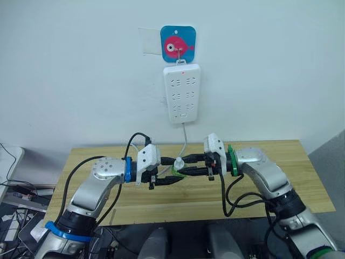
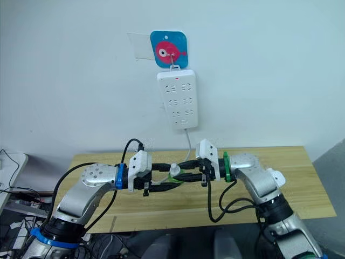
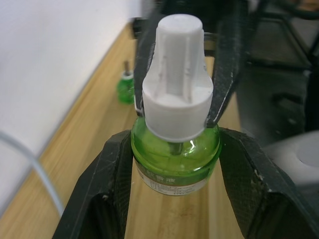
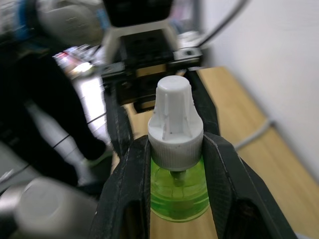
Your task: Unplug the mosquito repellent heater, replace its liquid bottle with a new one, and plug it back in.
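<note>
head camera, centre of the frame: i hold the new liquid bottle (image 1: 178, 163) in mid-air between both arms, above the wooden table (image 1: 302, 178). the left gripper (image 1: 173, 177) is clamped on its green body and the right gripper (image 1: 182, 164) is closed around its white cap (image 1: 178, 161). i judge this two-handed hold is for twisting the cap off, one side steadying while the other turns. high in the frame the white power strip (image 1: 182, 93) hangs on the wall from a blue fish hook (image 1: 177, 44), its sockets bare. i cannot pick out the mosquito repellent heater anywhere.

left wrist camera: my own fingers (image 3: 107, 184) press the green glass from either side, low down, leaving the cap free. the other arm's fingers rise behind it. another green bottle (image 3: 125, 87) stands in the upper left on the table, near the wall; presumably the spent one.

right wrist camera: these fingers (image 4: 137, 179) pinch the cap's ribbed skirt at centre frame.
</note>
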You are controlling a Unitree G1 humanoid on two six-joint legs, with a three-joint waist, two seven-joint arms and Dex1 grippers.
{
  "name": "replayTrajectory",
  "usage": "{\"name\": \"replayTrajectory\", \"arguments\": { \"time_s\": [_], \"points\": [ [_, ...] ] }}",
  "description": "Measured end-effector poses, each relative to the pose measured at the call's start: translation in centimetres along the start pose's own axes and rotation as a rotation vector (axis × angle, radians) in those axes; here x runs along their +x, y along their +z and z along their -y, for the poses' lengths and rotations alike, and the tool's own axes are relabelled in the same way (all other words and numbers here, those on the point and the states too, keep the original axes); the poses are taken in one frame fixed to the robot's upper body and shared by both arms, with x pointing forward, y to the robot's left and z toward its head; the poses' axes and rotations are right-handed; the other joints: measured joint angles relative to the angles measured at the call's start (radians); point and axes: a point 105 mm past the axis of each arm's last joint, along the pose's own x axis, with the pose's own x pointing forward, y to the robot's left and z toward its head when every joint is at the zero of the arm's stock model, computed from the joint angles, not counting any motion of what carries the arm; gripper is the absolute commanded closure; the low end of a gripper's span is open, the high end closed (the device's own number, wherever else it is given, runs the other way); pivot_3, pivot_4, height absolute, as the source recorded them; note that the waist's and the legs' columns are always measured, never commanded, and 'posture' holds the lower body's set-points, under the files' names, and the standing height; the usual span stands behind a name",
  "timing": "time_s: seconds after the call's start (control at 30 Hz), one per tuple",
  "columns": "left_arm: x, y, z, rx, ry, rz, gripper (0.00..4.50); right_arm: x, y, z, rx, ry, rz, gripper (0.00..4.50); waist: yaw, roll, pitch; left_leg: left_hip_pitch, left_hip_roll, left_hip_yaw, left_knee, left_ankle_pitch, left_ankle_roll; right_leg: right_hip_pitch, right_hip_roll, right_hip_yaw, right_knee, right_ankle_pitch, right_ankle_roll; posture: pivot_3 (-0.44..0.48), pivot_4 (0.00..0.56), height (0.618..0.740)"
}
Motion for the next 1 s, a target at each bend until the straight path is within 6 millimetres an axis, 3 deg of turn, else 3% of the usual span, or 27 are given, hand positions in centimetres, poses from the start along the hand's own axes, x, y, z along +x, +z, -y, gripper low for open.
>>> {"name": "replayTrajectory", "arguments": {
  "time_s": [0.23,0.43,0.57,0.8,1.0],
  "points": [
    [0.2,0.6,0.6,0.08,-0.123,0.013,2.29,0.0,1.0,0.4,-0.052,0.287,-0.06,3.42,0.001,0.0,0.0,0.0,0.0,0.0,0.0,0.001,-0.002,0.0,0.0,0.0,0.0,0.0,0.0,0.007,0.157,0.74],
    [0.7,0.4,0.9,0.069,-0.135,0.015,2.29,0.2,1.7,0.8,-0.068,0.3,-0.045,1.48,0.002,0.0,0.0,-0.002,0.0,0.0,0.0,0.003,-0.005,-0.003,-0.001,0.001,0.0,0.0,0.0,0.006,0.162,0.74],
    [0.7,0.2,1.0,0.062,-0.133,0.011,2.29,-2.8,1.3,1.5,-0.041,0.214,-0.078,0.08,0.011,0.0,0.0,-0.002,-0.001,-0.001,0.001,0.002,-0.004,-0.002,-0.001,0.0,0.0,0.0,0.0,0.006,0.162,0.74],
    [0.4,-0.4,0.2,0.028,-0.079,0.008,2.29,-6.3,-0.2,-0.5,0.049,0.073,-0.096,0.03,0.005,0.0,0.0,-0.002,0.0,0.0,0.0,0.001,-0.001,-0.002,-0.002,0.001,0.0,0.0,0.0,-0.035,0.175,0.74],
    [0.8,-0.2,-1.0,-0.013,0.023,0.039,2.29,-4.3,0.8,-0.1,0.061,-0.197,0.035,0.03,-0.003,0.0,0.0,-0.001,0.002,0.0,0.0,0.0,-0.001,-0.002,-0.001,0.001,0.001,0.0,0.0,-0.041,0.18,0.74]
  ]
}}
